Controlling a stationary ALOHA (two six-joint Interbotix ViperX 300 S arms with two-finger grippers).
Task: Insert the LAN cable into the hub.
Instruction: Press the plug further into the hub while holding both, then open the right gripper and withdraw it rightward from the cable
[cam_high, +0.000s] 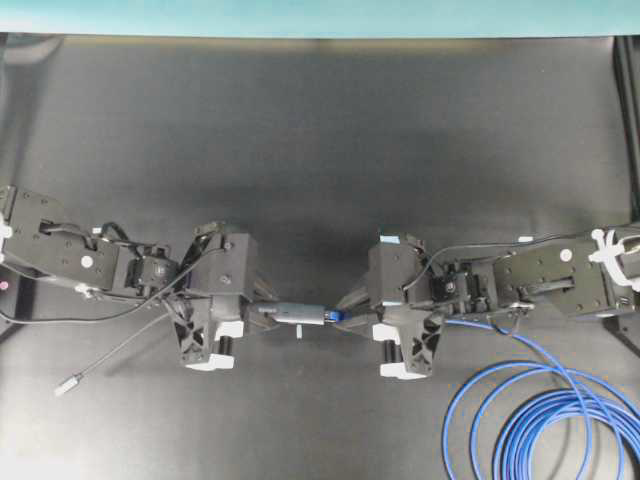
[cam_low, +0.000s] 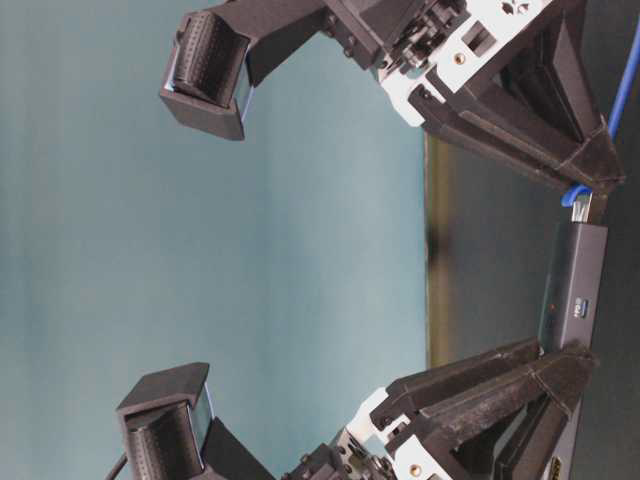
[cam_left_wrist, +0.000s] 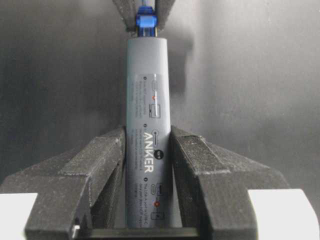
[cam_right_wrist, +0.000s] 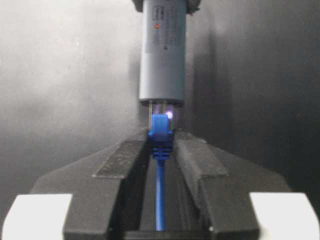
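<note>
Clamping the slim dark-grey bar-shaped hub between its two black foam-faced fingers, the left gripper holds the bar lengthwise and lifted off the table, so that its white lettering and small port symbols face the left wrist camera; the bar's near end is cut off by the bottom edge of that view. The right gripper is closed on the blue-booted plug of the bright-blue LAN cable, its fingers pinching the boot from both sides with the cord running back down the channel between them. From the right wrist, the clear tip of the plug meets the grey end face of the hub, but how far it sits inside the port is hard to make out — a pale glare lies right at the joint. In the overhead view both grippers meet nose to nose at the middle of the dark matte table, hub and plug in one line between them. The cable trails out past the right arm and lies in loose loops at the lower right, partly cut off by the frame. The hub's thin grey lead runs down-left to a small silvery plug lying on the table. The table-level view is turned sideways and crops both arms.
</note>
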